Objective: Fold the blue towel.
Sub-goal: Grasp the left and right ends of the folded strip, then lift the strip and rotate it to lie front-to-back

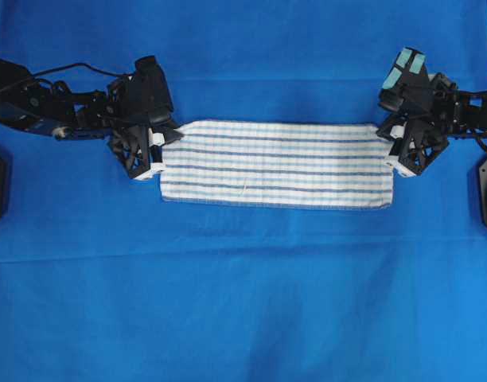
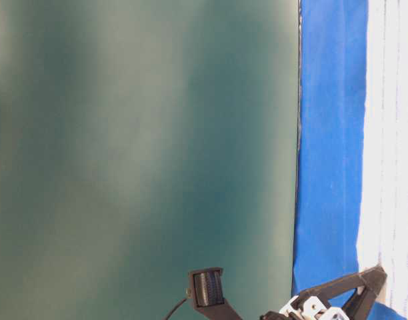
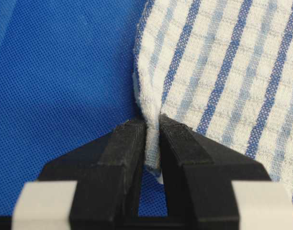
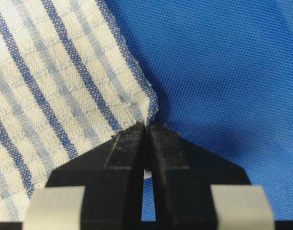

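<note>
The blue towel (image 1: 277, 165), white with thin blue stripes, lies flat as a long rectangle in the middle of the overhead view. My left gripper (image 1: 161, 150) is at its left short edge, shut on a pinched-up fold of the towel (image 3: 218, 72); cloth shows between the black fingers (image 3: 125, 148). My right gripper (image 1: 392, 146) is at the right short edge, near the far corner, shut on the towel's edge (image 4: 65, 81), which puckers up into the fingertips (image 4: 132, 139).
A large plain blue cloth (image 1: 243, 302) covers the whole table under the towel. Both black arms reach in from the left (image 1: 44, 103) and right (image 1: 466, 111) sides. A dark green wall (image 2: 137, 147) fills most of the table-level view.
</note>
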Controlling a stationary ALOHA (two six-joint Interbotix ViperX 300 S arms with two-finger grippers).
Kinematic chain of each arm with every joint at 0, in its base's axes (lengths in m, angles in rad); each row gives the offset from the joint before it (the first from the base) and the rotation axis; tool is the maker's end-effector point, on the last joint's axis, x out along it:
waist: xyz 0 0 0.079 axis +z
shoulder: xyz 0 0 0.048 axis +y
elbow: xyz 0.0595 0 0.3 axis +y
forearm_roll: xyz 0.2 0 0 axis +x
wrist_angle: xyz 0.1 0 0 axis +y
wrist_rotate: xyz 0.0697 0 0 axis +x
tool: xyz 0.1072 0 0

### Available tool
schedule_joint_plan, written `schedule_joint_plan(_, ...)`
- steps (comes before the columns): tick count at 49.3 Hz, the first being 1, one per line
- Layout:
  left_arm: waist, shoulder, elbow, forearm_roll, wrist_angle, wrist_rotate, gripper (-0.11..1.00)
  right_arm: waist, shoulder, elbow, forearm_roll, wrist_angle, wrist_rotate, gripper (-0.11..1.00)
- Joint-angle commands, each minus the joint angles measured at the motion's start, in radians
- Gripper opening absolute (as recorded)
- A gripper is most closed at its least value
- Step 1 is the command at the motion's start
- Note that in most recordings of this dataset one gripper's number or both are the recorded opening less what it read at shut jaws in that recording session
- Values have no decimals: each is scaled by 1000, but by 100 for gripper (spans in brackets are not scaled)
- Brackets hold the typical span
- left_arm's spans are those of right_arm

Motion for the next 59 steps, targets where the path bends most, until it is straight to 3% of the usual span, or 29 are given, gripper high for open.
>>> schedule_joint_plan(1,8,-9,-3,2,14,2,7,-5,-17,-6,-3,-2,-2,2)
schedule_joint_plan(9,6,-67,-18,2,75,0,7,-5,-77,-14,-3,37,9,2)
schedule_joint_plan(21,0,-224,-48,2,202,-2,7,-5,-287,-37,2,166,14,2)
schedule_joint_plan(36,-43,-316,-80,2,227,-3,7,44,-486,-63,17,276,17,2)
schedule_joint_plan(50,-92,-298,-104,0,224,-15,7,54,-483,-72,15,272,17,2)
schedule_joint_plan(59,-186,-268,-150,0,212,-25,7,17,-428,-110,-20,230,12,2)
